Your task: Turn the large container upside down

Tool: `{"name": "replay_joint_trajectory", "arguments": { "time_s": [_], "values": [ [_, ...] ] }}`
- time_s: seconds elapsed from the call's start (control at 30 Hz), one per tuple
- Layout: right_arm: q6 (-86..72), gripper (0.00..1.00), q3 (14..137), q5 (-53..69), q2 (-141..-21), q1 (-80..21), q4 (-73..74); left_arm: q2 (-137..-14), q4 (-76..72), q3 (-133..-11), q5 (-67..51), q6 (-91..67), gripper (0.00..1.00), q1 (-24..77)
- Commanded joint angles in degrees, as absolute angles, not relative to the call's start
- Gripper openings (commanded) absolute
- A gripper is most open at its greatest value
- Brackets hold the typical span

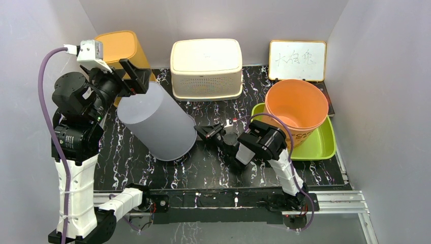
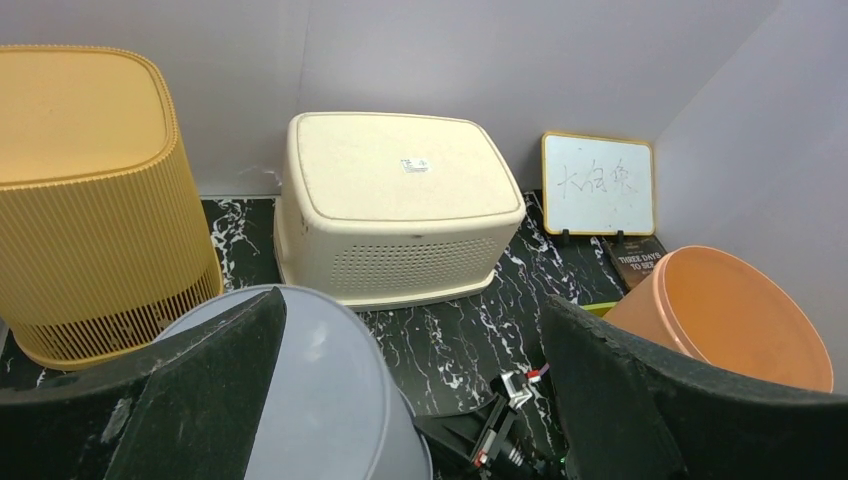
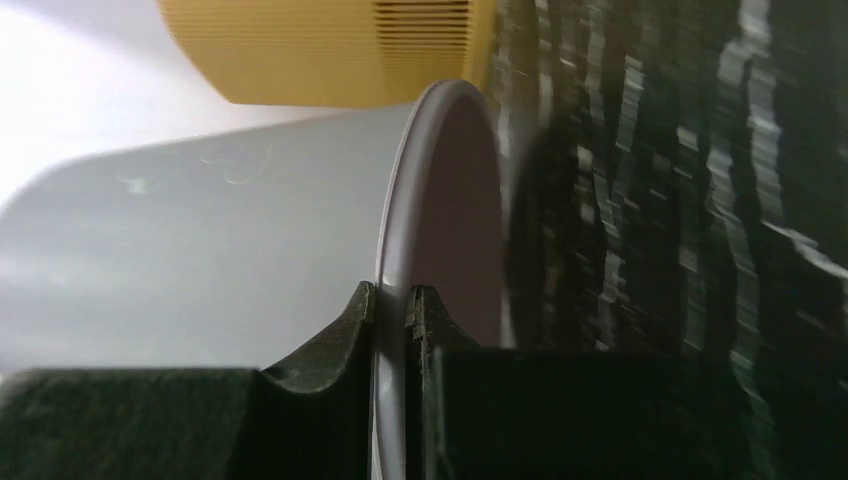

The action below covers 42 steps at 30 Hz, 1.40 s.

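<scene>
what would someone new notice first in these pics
The big grey bin stands out first, tipped over at a slant on the left-centre of the table. The right gripper pinches its rim and the left gripper hangs open over its closed end. Next comes the orange bucket, sitting in a green tray on the right.

The grey container point(image 1: 155, 122) lies tilted — right end effector point(image 1: 199, 133) at its rim.
</scene>
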<state>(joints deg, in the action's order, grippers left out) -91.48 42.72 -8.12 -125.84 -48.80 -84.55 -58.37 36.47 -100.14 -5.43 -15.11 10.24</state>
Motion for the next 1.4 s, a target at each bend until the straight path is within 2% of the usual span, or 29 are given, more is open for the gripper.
{"name": "replay_joint_trajectory", "arguments": {
  "time_s": [0.0, 0.23, 0.43, 0.6, 0.8, 0.93, 1.07, 1.37],
  "values": [
    [-87.54, 0.00, 40.38, -6.77, -126.87, -49.31, -92.76, -57.71, 35.17, -99.07, -6.42, -14.55, 0.98, 10.37],
    [-83.44, 0.02, 43.32, -3.63, -125.94, -49.39, -86.77, -57.15, 34.19, -96.79, -6.50, -14.59, 0.98, 10.35],
    [-78.11, 0.27, 47.66, -2.68, -124.06, -50.60, -73.66, -56.74, 34.29, -95.76, -6.08, -14.43, 0.98, 10.37],
    [-78.31, 0.37, 50.10, -1.24, -125.77, -50.67, -68.80, -56.50, 34.52, -95.42, -5.80, -14.09, 0.98, 10.31],
    [-73.70, 0.39, 51.87, -1.42, -124.99, -50.89, -61.88, -56.26, 34.65, -94.79, -5.71, -13.80, 0.98, 10.36],
    [-67.00, 0.40, 54.40, -2.65, -122.00, -50.89, -51.69, -56.00, 34.35, -94.04, -5.59, -13.84, 0.98, 10.36],
    [-57.00, 0.47, 59.13, -6.37, -118.04, -51.29, -35.65, -55.49, 34.23, -92.82, -5.54, -13.88, 0.98, 10.36],
    [-43.87, 0.47, 71.73, -12.96, -116.76, -58.61, -12.28, -55.59, 33.83, -91.93, -5.71, -13.99, 0.98, 10.36]
  ]
}}
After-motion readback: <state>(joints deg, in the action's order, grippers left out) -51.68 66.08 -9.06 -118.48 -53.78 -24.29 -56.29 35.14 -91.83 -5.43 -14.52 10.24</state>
